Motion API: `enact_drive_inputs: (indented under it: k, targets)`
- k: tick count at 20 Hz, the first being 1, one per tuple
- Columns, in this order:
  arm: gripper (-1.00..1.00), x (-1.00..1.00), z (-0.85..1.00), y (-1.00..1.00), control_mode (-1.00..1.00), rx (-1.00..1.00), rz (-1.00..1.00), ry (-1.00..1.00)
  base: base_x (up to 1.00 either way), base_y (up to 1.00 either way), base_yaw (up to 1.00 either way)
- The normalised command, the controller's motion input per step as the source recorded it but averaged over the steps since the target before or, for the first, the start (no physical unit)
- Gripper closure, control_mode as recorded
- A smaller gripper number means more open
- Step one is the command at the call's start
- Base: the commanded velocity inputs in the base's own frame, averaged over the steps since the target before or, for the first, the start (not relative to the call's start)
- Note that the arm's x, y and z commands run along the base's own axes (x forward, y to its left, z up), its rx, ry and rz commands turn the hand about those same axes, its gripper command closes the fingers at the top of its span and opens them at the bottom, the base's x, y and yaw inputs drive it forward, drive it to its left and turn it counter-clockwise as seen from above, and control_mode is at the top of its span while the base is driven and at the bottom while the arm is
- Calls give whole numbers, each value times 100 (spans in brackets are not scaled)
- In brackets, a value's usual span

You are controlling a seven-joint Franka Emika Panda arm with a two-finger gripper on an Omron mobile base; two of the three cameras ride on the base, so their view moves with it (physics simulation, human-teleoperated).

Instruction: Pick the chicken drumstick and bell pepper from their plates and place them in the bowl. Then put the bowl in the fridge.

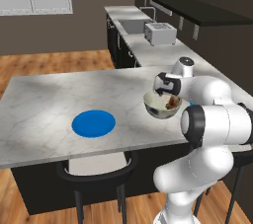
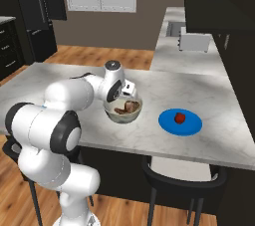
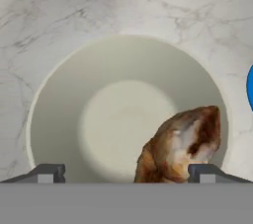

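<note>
Hovering above the bowl (image 3: 99,119), the end effector (image 3: 126,172) is standing wide open, gripping nothing — its tips straddling the glossy golden-brown chicken drumstick (image 3: 180,144), which is lying inside the creamy, smooth-walled bowl on the veined marble table (image 2: 209,95). The small red bell pepper (image 2: 179,117) is sitting on a flat blue plate (image 2: 191,125) beside it — another blue plate (image 1: 93,123) is lying bare.

Drumstick (image 3: 180,146) lies in bowl (image 2: 123,112) on counter (image 2: 209,95); pepper (image 2: 179,117) on plate (image 2: 191,126) at bowl's three o'clock, right base view.
</note>
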Motion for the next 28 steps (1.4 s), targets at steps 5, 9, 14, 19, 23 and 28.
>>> enact_drive_inputs:
  k: [5, 9, 14, 19, 23, 28]
  targets:
    - [-100, 1, 29, -9, -100, 0, 6, -1, 0, 0, 0]
    - [-100, -1, 34, -22, -100, 0, 3, -1, 0, 0, 0]
    - [-100, -20, 19, -48, -100, 0, 0, 0, 0, 0, 0]
    - [-100, -23, 2, -73, -100, 2, 0, 0, 0, 0, 0]
    - [-100, -10, 0, -79, -100, 1, 0, 0, 0, 0, 0]
    - [-100, -3, -4, -74, -100, -1, -1, 0, 0, 0, 0]
